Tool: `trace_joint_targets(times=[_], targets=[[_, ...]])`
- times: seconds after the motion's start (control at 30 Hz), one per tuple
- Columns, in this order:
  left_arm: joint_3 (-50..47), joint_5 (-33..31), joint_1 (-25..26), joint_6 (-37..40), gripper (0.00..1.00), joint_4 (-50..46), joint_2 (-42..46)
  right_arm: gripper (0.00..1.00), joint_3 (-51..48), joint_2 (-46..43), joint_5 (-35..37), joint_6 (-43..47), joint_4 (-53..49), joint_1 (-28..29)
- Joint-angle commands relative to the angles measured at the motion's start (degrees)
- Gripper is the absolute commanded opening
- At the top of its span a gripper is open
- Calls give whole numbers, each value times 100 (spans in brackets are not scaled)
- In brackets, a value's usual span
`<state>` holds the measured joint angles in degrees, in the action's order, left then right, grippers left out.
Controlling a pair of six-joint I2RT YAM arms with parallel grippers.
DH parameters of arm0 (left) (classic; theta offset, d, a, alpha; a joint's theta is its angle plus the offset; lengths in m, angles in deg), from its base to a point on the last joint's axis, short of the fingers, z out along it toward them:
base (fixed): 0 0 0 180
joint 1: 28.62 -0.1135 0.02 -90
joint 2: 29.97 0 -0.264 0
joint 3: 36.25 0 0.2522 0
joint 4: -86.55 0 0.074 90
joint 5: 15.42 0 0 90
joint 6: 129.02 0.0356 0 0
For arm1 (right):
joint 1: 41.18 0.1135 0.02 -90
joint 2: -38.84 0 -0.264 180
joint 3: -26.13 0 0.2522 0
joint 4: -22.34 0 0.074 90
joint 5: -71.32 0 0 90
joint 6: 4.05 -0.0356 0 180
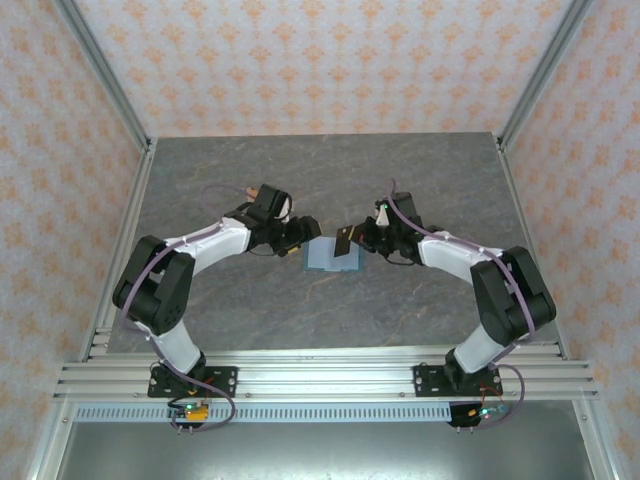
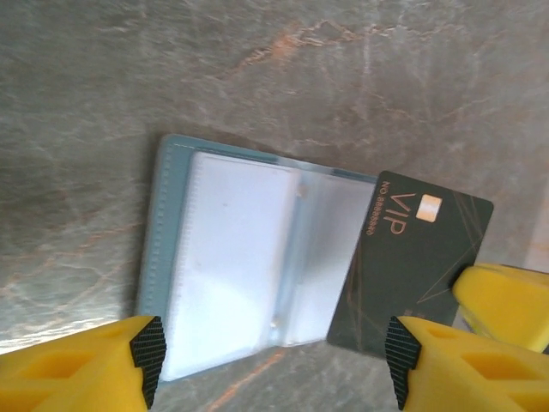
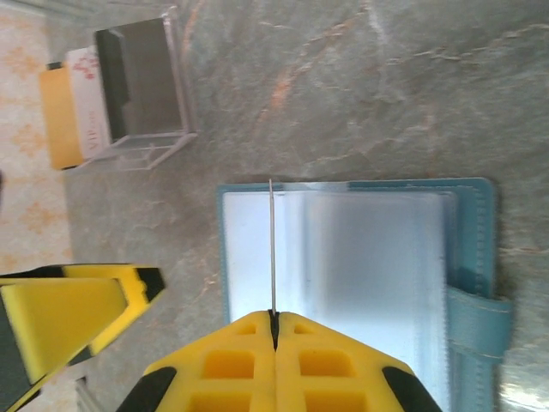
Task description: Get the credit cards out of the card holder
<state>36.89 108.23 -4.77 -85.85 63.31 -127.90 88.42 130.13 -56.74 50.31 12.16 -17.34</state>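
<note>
The card holder, perhaps leatherette, has glossy clear plastic sleeves; table looks matt stone.

looks like a lab robot cell from my end: aluminium frame posts, patterned backdrop panels, grey stone-look worktop, arm bases bolted to a slotted rail up front.

We are reading "VIP" in copper letters on the black credit card, toward eleven o'clock, beside a "NO" line with digits too fine to read.
</note>
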Motion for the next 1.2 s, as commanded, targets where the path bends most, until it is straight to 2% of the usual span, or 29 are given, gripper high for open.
trace_joint_targets(times=[0.0, 0.17, 0.43, 0.53, 0.8, 1.0, 1.17], targets=[[-241, 658, -117, -440, 75, 1005, 226, 0, -58, -248, -668, -238, 748, -6], [-210, 1224, -461, -439, 82, 1001, 547, 0, -70, -435, -1208, -574, 1390, -4], [-245, 1822, -619, -804, 79, 1566, 983, 0, 172, -422, -1603, -1053, 1970, -15], [-326, 1992, -619, -1127, 72, 2046, 1021, 0, 209, -376, -1682, -1307, 2256, -11], [-408, 2074, -620, -1249, 57, 2225, 1047, 0, 262, -230, -1801, -1826, 2859, -12], [-449, 2142, -621, -1338, 35, 2402, 1048, 0, 271, -125, -1793, -1965, 3008, -14], [-471, 2116, -631, -1315, 12, 2444, 1074, 0, 253, -71, -1724, -1923, 2891, -44]])
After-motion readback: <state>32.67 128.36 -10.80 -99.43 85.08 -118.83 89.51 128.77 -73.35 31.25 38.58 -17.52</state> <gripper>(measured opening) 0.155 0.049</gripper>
